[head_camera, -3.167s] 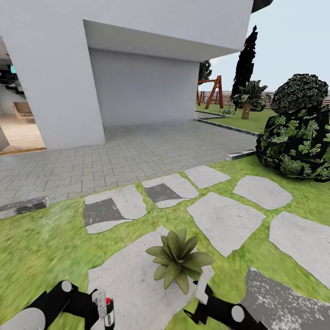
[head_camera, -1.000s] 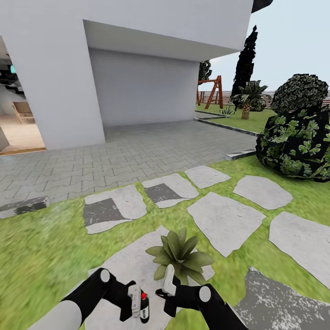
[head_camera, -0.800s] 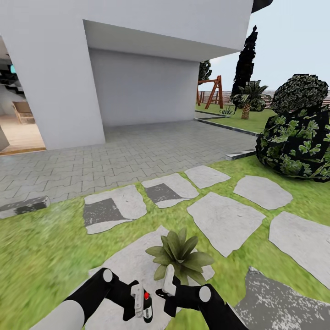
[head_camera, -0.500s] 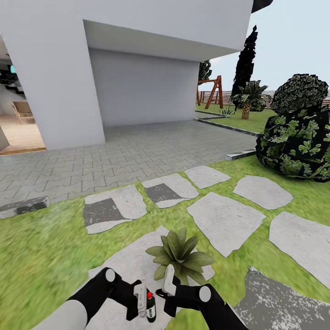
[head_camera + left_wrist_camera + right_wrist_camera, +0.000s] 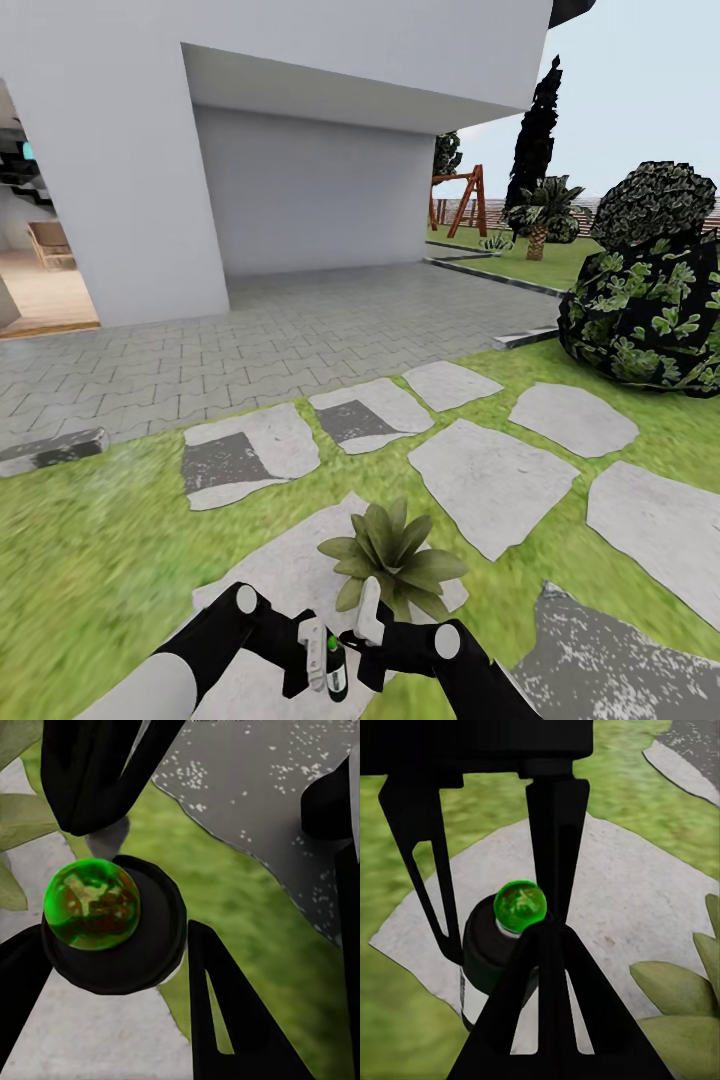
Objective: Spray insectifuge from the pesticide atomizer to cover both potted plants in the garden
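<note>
Head view: plant on a stepping stone, just ahead of both grippers.
Left gripper: clamped on atomizer, upright.
Right gripper: beside the atomizer; grip unclear.
Bearing: plant forward-right, nearer right arm.

The lawn is carrying irregular grey stepping stones, set near one another with grass showing between them. A potted plant is standing on the nearest stone. A large leafy bush is sitting on the grass at the right.
</note>
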